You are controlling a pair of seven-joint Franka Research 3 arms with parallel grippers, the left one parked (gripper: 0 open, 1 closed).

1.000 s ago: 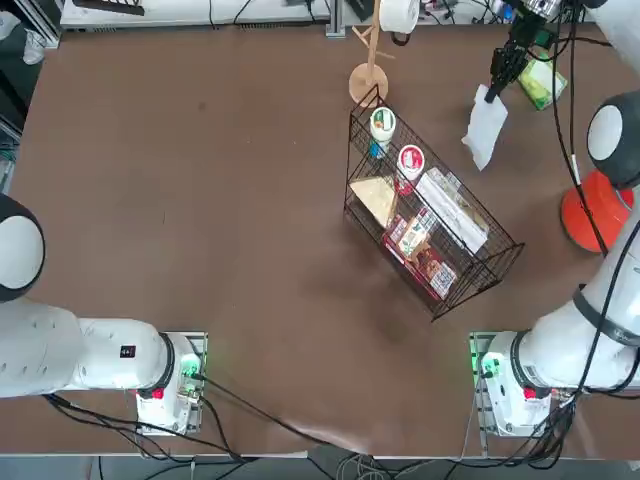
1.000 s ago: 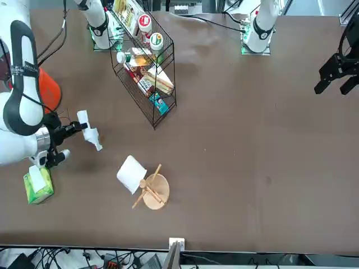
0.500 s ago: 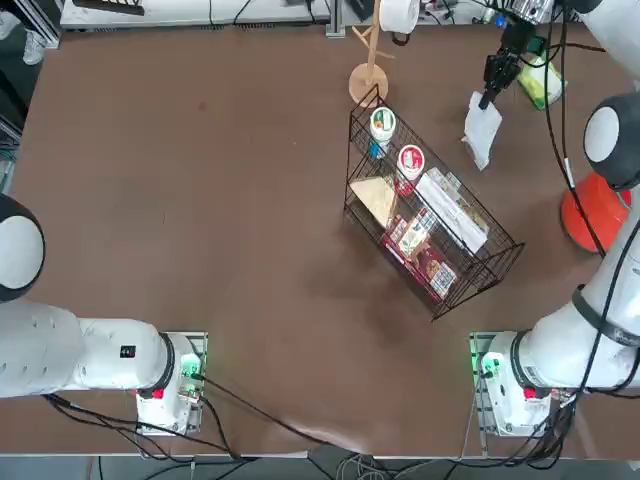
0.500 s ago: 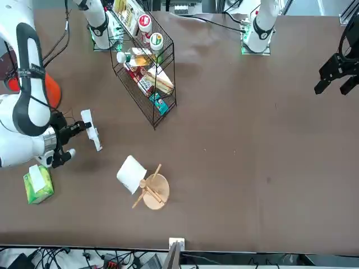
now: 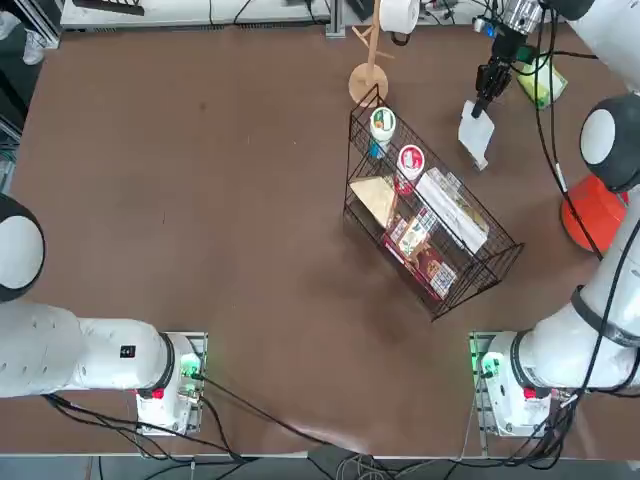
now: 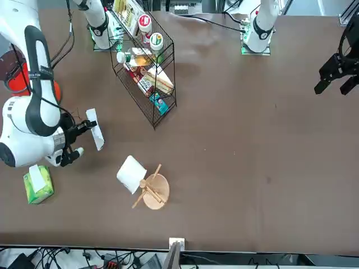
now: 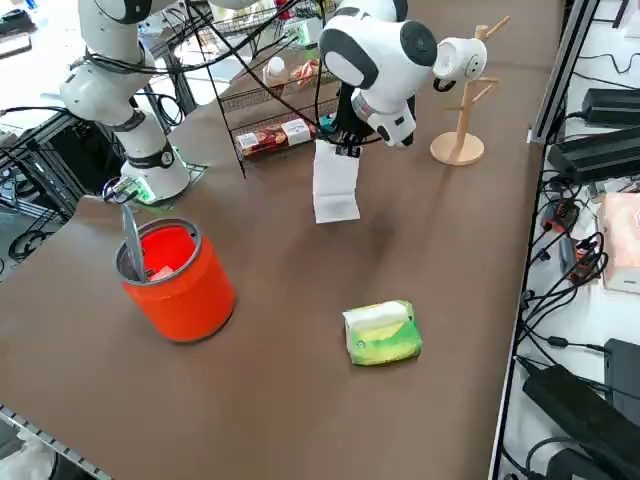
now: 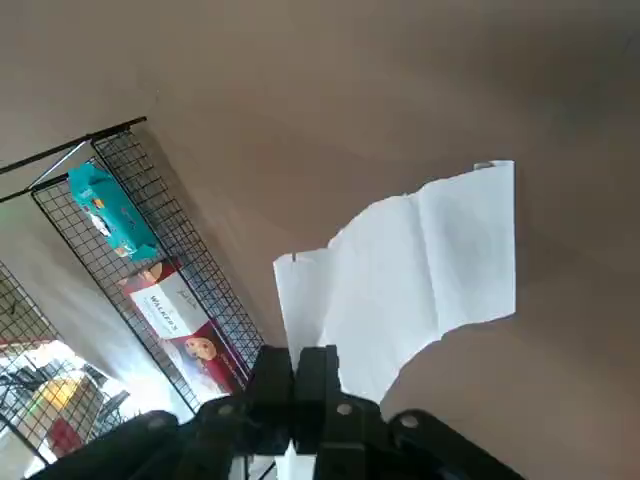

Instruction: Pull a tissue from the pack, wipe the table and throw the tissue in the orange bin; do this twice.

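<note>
Swinging away from the pack toward the wire basket, the right gripper is clenched on the tissue by its top edge. It dangles above the table, feather-light and limp, probably easily torn; the edge pinch suits it.

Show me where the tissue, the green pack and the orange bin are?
tissue (image 7: 335,185), right side view, middle of the hanging sheet.
green pack (image 7: 382,333), right side view, its top face.
orange bin (image 7: 190,290), right side view, its outer wall.
</note>
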